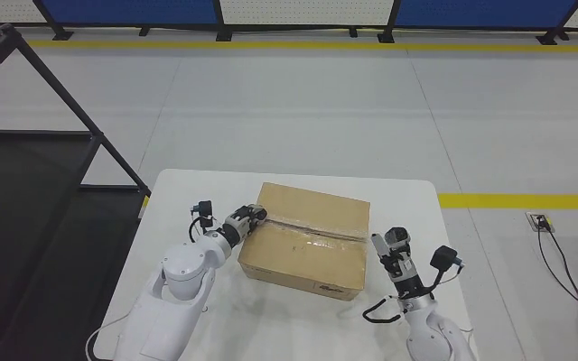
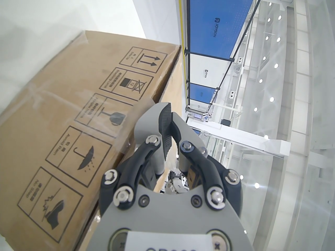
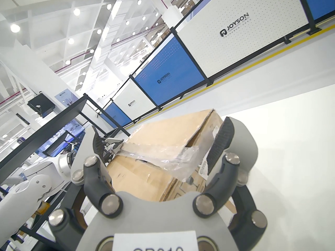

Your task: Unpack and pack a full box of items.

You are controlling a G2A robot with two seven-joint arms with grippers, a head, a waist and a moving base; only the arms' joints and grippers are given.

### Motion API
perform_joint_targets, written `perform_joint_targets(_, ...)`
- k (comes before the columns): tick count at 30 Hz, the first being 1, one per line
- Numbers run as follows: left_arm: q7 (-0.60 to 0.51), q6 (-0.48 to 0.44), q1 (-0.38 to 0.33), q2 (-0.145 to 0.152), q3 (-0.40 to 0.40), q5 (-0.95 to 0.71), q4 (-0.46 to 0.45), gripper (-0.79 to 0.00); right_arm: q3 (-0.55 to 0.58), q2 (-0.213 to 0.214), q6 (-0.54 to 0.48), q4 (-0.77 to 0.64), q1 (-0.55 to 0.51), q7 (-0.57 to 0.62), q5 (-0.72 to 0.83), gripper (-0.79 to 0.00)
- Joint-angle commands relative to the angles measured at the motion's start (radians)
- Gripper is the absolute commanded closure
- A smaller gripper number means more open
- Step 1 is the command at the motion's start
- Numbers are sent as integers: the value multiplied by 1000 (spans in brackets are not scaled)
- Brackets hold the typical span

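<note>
Left gripper [image 2: 168, 121]: fingers brought together pad to pad, nothing caught between them. Sits at the left end of the box [image 1: 307, 239], up by the top edge where the taped seam runs out. The end panel with the printed handling symbols is right alongside it.
Right gripper [image 3: 159, 142]: fingers spread wide, holding nothing. Stands off the box's right end, near it but apart, pointed toward that end.
Box position: middle of the white table [image 1: 406, 200], turned slightly askew to the table's edges, resting flat.
Box state: brown cardboard, top flaps down and closed.
Tape [image 3: 180, 159]: clear strip along the centre seam of the top. At the right end it is loose and crumpled, lifted off the cardboard and hanging over the corner.
Seam, far end: in the right wrist view the other arm's closed tip lies right at the tape where it meets the box's left end. Whether it touches, cannot tell.
Rack [image 1: 54, 171]: black frame on the floor left of the table, well apart from the box.
Floor: pale grey, with a yellow line [image 1: 506, 200] passing behind the table's right side.
Fence [image 1: 126, 11]: blue and white panels on black feet along the back of the room.
</note>
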Motion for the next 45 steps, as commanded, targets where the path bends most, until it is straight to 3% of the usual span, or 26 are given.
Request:
perform_joint_targets(1,2,-4,4,0,-1,-2,-12,0,26,3,14,-19,-16,-30,-2,-785)
perform_joint_targets(6,9,-14,19,0,-12,-7,-53,0,91,12,13,-139,-70,-83,-28,-785)
perform_joint_targets(10,12,-21,37,1,-27,-11,-92,0,106,17,28,-262,-102,-54,-69,-785)
perform_joint_targets(16,29,-58,76,4,-77,-52,-173,0,51,24,-5,-337,-51,212,0,-782)
perform_joint_targets(17,34,-68,85,5,-89,-59,-188,0,34,25,-4,-334,-32,296,53,-505)
perform_joint_targets(19,43,-84,106,7,-113,-75,-215,0,25,29,33,-319,20,467,145,-237)
perform_joint_targets(24,59,-114,163,13,-179,-113,-263,0,22,42,170,-253,149,833,338,0)
perform_joint_targets(29,73,-142,238,20,-258,-141,-335,0,39,56,301,-209,211,1068,412,0)
perform_joint_targets(32,72,-144,270,24,-300,-171,-359,0,63,66,355,-200,226,1148,427,0)
perform_joint_targets(39,55,-139,283,28,-326,-191,-360,0,47,79,476,-169,244,1218,369,0)
perform_joint_targets(45,50,-138,276,28,-319,-192,-346,0,18,83,499,-149,261,1242,371,0)
